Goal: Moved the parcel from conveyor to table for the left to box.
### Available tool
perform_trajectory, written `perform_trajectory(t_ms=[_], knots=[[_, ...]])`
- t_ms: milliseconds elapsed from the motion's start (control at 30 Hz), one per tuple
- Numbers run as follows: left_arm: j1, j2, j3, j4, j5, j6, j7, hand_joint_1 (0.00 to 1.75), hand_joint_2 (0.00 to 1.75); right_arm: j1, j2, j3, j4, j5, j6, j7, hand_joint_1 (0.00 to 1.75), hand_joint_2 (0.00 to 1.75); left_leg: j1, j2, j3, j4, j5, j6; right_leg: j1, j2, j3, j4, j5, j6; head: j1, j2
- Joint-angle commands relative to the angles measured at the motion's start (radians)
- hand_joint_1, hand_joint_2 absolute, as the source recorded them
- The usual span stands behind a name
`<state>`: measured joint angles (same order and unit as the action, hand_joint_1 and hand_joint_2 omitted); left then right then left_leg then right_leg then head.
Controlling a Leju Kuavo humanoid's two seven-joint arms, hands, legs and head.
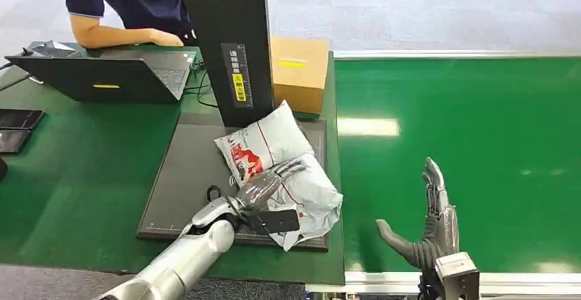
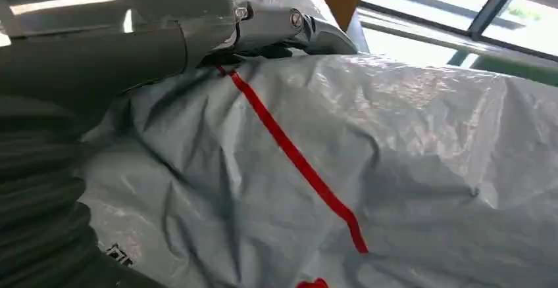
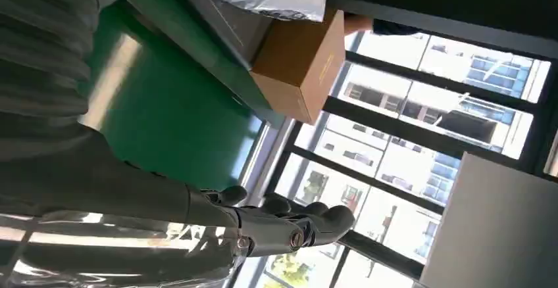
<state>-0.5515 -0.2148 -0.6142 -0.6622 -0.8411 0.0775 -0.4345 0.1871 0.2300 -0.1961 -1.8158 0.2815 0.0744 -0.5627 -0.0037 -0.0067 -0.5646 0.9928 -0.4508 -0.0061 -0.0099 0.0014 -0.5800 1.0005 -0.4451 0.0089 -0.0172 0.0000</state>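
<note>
**Parcel on the dark mat, left hand laid over it**

A tall black post [image 1: 229, 43] stands just behind the dark mat [image 1: 185, 177] on the green desk [image 1: 75, 177], with a cardboard box [image 1: 299, 70] beside it at the desk's edge. Farther back a laptop [image 1: 103, 77] sits open, and a person [image 1: 127, 9] leans an arm next to it. 2 dark phones [image 1: 17, 127] lie at the far left.

The grey parcel [image 1: 284, 170], marked with red, lies on the mat against the post's foot. The left hand [image 1: 264, 189] rests on top of it, fingers [image 2: 309, 28] stretched along the plastic; I cannot tell whether they grip it.

The right hand [image 1: 428, 228] hovers over the green conveyor [image 1: 473, 129], fingers [image 3: 322, 222] apart, holding nothing.
</note>
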Motion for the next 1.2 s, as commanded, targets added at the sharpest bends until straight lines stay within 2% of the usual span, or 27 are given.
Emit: perform_trajectory(t_ms=[33, 100, 133, 167, 433, 600, 733, 833, 867, 900, 1033, 1100, 1200], knots=[[-0.036, 0.026, -0.016, 0.158, 0.022, 0.024, -0.003, 0.0, 1.75, -0.031, -0.04, 0.022, 0.081, 0.003, -0.015, 0.009, 0.0, 1.75, 0.001, 0.003, 0.002, -0.002, 0.001, -0.001, 0.001, 0.002, 0.001, -0.002, 0.002, -0.001, 0.0, 0.0], [-0.029, 0.026, 0.005, 0.138, 0.046, 0.019, -0.012, 0.44, 1.75, -0.04, -0.042, 0.026, 0.084, 0.005, -0.02, 0.015, 0.0, 1.75, 0.0, 0.003, 0.002, -0.002, 0.002, -0.001, 0.0, 0.003, 0.001, -0.002, 0.003, -0.001, 0.0, 0.0], [-0.027, 0.026, 0.01, 0.131, 0.051, 0.02, -0.013, 1.64, 1.75, -0.043, -0.041, 0.027, 0.084, 0.007, -0.022, 0.017, 0.0, 1.75, 0.001, 0.003, 0.002, -0.001, 0.001, -0.001, 0.001, 0.003, 0.001, -0.001, 0.002, 0.0, 0.0, 0.0], [-0.016, 0.034, 0.015, 0.1, 0.056, 0.02, -0.013, 1.75, 1.75, -0.05, -0.041, 0.031, 0.088, 0.009, -0.02, 0.02, 0.0, 1.75, 0.0, 0.003, 0.002, -0.001, 0.001, -0.001, 0.0, 0.002, 0.001, -0.001, 0.001, 0.0, 0.0, 0.0], [0.072, 0.114, 0.026, -0.141, 0.041, 0.029, 0.003, 1.75, 1.75, -0.085, -0.057, 0.054, 0.134, 0.016, -0.013, 0.024, 0.0, 1.75, 0.0, 0.007, 0.003, -0.003, 0.003, -0.001, 0.0, 0.006, 0.002, -0.002, 0.004, -0.001, 0.0, 0.0], [0.139, 0.182, 0.053, -0.45, 0.013, 0.03, 0.034, 1.75, 1.75, -0.083, -0.061, 0.05, 0.129, 0.018, -0.03, 0.03, 0.0, 1.75, 0.001, 0.007, 0.002, -0.003, 0.003, -0.002, 0.001, 0.005, 0.0, -0.002, 0.004, -0.002, 0.0, 0.0], [0.158, 0.229, 0.082, -0.6, 0.002, 0.032, 0.054, 1.75, 1.75, -0.077, -0.062, 0.049, 0.127, 0.018, -0.028, 0.03, 0.0, 1.75, 0.001, 0.005, 0.0, 0.0, 0.002, -0.002, 0.001, 0.004, -0.001, 0.0, 0.002, -0.001, 0.0, 0.0], [0.198, 0.257, 0.138, -0.738, -0.035, 0.113, 0.073, 1.75, 1.75, -0.079, -0.061, 0.046, 0.133, 0.019, -0.028, 0.031, 0.0, 1.75, 0.001, 0.006, -0.002, 0.0, 0.002, -0.002, 0.001, 0.005, -0.003, 0.001, 0.002, -0.002, 0.0, 0.0], [0.23, 0.264, 0.182, -0.814, -0.085, 0.19, 0.096, 1.75, 1.75, -0.081, -0.059, 0.047, 0.136, 0.022, -0.024, 0.028, 0.0, 1.75, 0.001, 0.004, -0.002, 0.0, 0.002, -0.001, 0.001, 0.003, -0.003, 0.001, 0.002, -0.001, 0.0, 0.0], [0.241, 0.272, 0.189, -0.842, -0.088, 0.188, 0.1, 1.75, 1.75, -0.081, -0.059, 0.047, 0.138, 0.023, -0.023, 0.027, 0.0, 1.75, 0.001, 0.007, -0.002, 0.0, 0.001, -0.002, 0.001, 0.006, -0.004, 0.001, 0.002, -0.002, 0.0, 0.0], [0.298, 0.273, 0.266, -0.965, -0.123, 0.254, 0.129, 1.75, 1.75, -0.08, -0.056, 0.053, 0.137, 0.028, -0.018, 0.025, 0.0, 1.75, 0.001, 0.005, -0.003, 0.0, 0.001, -0.002, 0.001, 0.005, -0.004, 0.001, 0.002, -0.001, 0.0, 0.0], [0.355, 0.257, 0.34, -1.044, -0.172, 0.338, 0.135, 1.75, 1.75, -0.083, -0.058, 0.059, 0.138, 0.03, -0.013, 0.025, 0.0, 1.75, 0.001, 0.006, -0.003, 0.0, 0.001, -0.002, 0.001, 0.005, -0.005, 0.001, 0.002, -0.001, 0.0, 0.0], [0.401, 0.252, 0.406, -1.097, -0.186, 0.368, 0.141, 1.75, 1.75, -0.086, -0.056, 0.066, 0.139, 0.032, -0.01, 0.026, 0.0, 1.75, 0.001, 0.007, -0.003, 0.0, 0.001, -0.002, 0.001, 0.006, -0.005, 0.001, 0.002, -0.001, 0.0, 0.0]])
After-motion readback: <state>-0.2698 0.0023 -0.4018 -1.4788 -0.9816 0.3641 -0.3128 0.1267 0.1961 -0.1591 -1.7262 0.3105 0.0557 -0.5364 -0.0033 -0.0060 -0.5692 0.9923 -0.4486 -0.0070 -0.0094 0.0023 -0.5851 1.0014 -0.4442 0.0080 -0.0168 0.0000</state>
